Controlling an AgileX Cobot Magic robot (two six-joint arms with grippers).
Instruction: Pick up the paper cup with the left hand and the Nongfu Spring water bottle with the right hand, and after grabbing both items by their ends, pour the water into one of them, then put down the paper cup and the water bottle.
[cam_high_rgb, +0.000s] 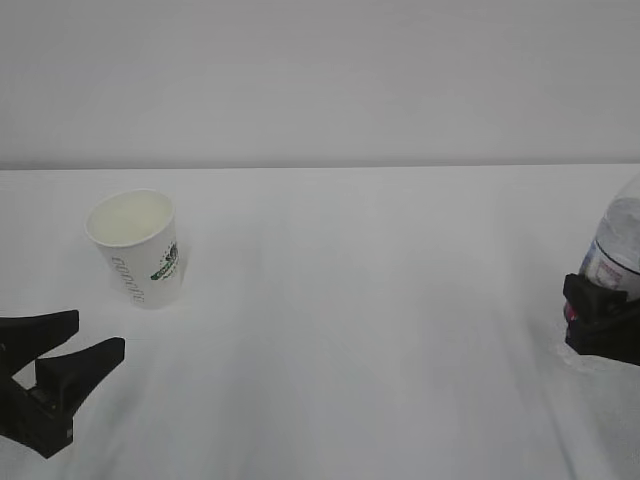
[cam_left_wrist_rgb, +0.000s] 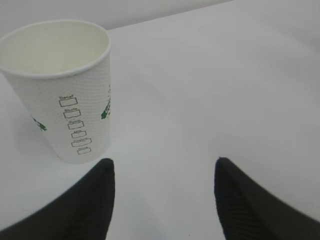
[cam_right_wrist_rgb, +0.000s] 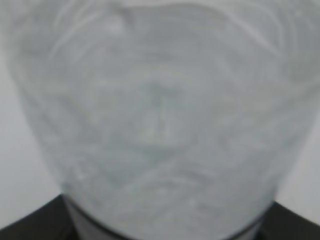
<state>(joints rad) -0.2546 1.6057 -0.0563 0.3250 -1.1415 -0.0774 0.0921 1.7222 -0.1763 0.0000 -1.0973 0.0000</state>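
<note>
Your table (cam_high_rgb: 350, 330) is plain white, wall (cam_high_rgb: 320, 80) behind pale grey. Cup (cam_high_rgb: 137, 245) stands upright left, your left claw (cam_high_rgb: 85, 345) gaping just short. Right claw (cam_high_rgb: 598, 318) clamps the bottle (cam_high_rgb: 618, 240) at the right edge.

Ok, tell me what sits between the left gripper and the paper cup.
Nothing: only bare white table separates the left gripper from the paper cup, per the left wrist view.

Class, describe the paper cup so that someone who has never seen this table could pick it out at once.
On the white table, look to the left half, just beyond the open left claw. There stands the paper cup, upright and untouched. Unlike the clear bottle at the far right edge, it is short, white and tapered, with a green logo and an open cream inside.
</note>
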